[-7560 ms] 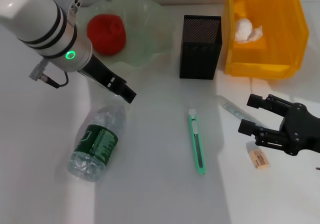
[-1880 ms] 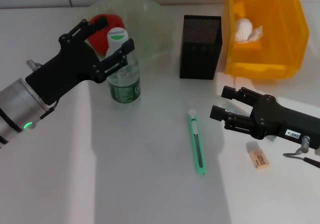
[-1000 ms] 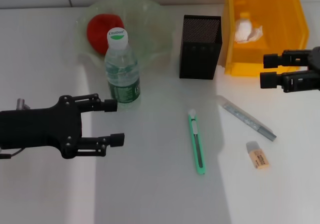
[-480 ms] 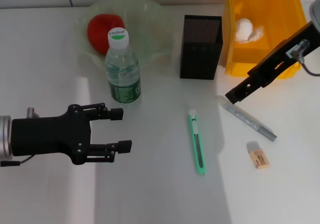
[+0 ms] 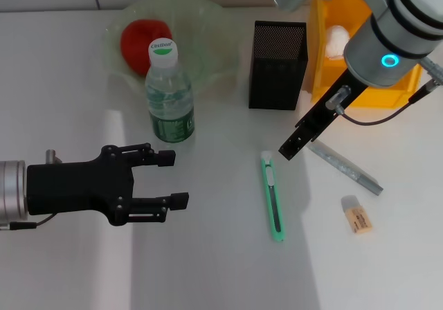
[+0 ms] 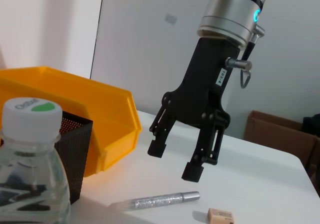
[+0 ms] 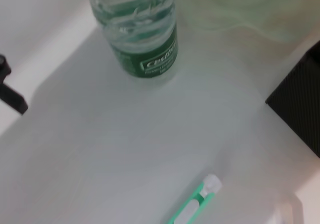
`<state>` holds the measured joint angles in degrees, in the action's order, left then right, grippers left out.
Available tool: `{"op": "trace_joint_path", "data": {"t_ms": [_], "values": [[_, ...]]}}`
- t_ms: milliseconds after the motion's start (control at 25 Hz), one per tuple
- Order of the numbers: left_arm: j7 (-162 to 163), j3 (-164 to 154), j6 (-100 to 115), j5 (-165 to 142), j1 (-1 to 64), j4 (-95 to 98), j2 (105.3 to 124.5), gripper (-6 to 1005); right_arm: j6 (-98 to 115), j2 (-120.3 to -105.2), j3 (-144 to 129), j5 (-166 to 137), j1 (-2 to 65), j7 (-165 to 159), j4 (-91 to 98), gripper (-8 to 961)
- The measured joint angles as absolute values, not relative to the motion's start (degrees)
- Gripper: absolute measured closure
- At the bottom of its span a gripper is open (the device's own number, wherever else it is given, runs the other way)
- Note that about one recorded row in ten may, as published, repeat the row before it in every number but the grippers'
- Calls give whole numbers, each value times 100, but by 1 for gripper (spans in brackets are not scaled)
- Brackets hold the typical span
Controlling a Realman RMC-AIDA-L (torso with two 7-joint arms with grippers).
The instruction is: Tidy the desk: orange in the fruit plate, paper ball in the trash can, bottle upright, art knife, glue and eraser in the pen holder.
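The bottle [image 5: 169, 94] is seen upright on the white desk [image 5: 208, 268], just in front of the green fruit plate [image 5: 208, 40] at the desk's far left side; its white cap and green label are also seen in the left wrist view [image 6: 31, 169]. The orange [image 5: 143, 39] is seen inside the plate, behind the bottle. The black mesh pen holder [image 5: 277, 64] is set near the far edge at the middle, just beside the yellow trash can [image 5: 325, 81], in which the paper ball [image 5: 337, 39] is partly hidden by the right arm. The green art knife [image 5: 274, 197] is laid flat at mid-desk, with the silvery glue stick [image 5: 344, 165] to its right and the eraser [image 5: 356, 215] nearer the front right. The left gripper [image 5: 171, 179] is held over the desk's left side, in front of the bottle, fingers spread wide, nothing between them. The right gripper [image 6: 177, 159] is hung above the desk between pen holder and art knife, pointed down near the knife's white tip, claw spread apart and empty, apart from the glue stick below it.
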<state>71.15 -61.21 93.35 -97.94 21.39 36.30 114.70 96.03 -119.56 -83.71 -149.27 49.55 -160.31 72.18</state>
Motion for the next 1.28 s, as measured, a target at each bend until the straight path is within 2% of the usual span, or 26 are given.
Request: {"op": "trace_joint_path", "data": {"t_ms": [640, 840, 1280], "values": [[7103, -6121, 9151, -9809, 2181, 3480, 11516, 216, 7888, -11988, -9183, -14503, 5392, -16299, 5547, 115], [7105, -6121, 9131, -9809, 2181, 3479, 11549, 216, 7634, -11988, -9458, -14376, 5484, -16318, 5283, 169], [7096, -6160, 9022, -9809, 2199, 3419, 11565, 216, 7294, -11988, -9720, -14239, 5589, -16427, 4990, 573]]}}
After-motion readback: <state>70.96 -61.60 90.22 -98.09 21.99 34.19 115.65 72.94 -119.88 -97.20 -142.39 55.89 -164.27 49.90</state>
